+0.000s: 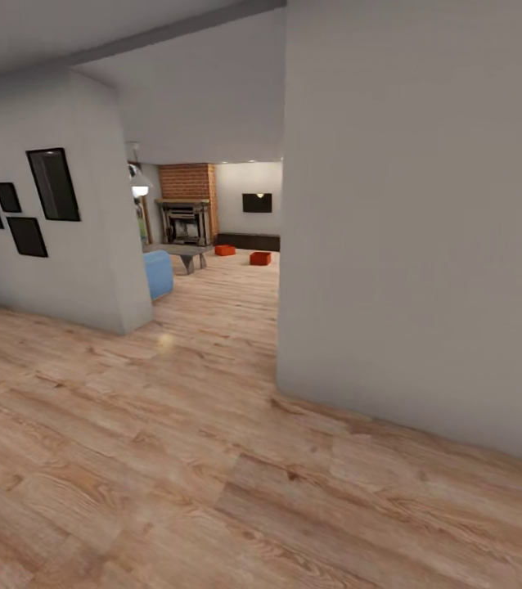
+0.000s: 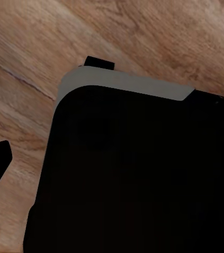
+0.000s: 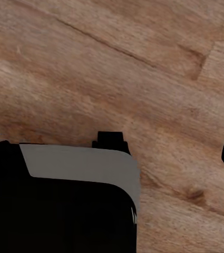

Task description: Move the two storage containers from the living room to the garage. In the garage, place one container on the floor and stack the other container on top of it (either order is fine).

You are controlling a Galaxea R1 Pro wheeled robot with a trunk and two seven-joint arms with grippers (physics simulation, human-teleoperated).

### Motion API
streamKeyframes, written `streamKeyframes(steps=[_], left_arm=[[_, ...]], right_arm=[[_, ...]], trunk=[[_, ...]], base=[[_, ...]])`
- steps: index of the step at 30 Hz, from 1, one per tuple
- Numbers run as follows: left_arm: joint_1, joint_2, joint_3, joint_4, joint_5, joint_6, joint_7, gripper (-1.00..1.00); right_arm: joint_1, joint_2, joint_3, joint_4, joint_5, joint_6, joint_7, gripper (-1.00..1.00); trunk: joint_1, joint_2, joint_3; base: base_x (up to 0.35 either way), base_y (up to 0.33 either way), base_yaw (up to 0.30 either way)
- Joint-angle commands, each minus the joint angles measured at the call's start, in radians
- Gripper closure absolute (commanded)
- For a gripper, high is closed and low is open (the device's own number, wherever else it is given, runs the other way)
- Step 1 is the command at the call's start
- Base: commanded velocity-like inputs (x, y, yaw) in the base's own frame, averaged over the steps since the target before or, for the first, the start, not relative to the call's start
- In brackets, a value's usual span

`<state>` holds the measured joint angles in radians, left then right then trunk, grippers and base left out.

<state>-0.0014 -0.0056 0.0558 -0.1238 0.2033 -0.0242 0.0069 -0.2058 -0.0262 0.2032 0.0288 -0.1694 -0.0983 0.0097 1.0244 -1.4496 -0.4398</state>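
While base still far off, both bins (image 1: 225,250) (image 1: 260,258) sit on plank floor (image 1: 212,458) at 12 o'clock, near fireplace (image 1: 184,221). Likely light, stiff, smooth: grip rim. Tool state: cannot tell.

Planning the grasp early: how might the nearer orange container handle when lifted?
The nearer orange container looks boxy and low on the wood floor, so probably stiff and unlikely to roll or tip. It is too distant to judge weight or slipperiness.
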Motion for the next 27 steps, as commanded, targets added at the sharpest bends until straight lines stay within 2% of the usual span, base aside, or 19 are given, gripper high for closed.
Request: streamKeyframes(steps=[1,27], left_arm=[[0.0,-0.001,0.005,0.0,0.002,-0.002,0.001,-1.0],[0.0,0.0,0.006,0.0,0.002,0.0,0.001,-1.0]], right_arm=[[-0.001,0.0,0.008,0.003,-0.01,-0.006,0.001,-1.0],[-0.001,0.001,0.008,0.002,-0.01,-0.006,0.001,-1.0]], trunk=[[0.001,0.0,-0.001],[0.001,0.0,-0.001]], base=[[0.324,0.0,0.268],[0.324,0.0,0.262]])
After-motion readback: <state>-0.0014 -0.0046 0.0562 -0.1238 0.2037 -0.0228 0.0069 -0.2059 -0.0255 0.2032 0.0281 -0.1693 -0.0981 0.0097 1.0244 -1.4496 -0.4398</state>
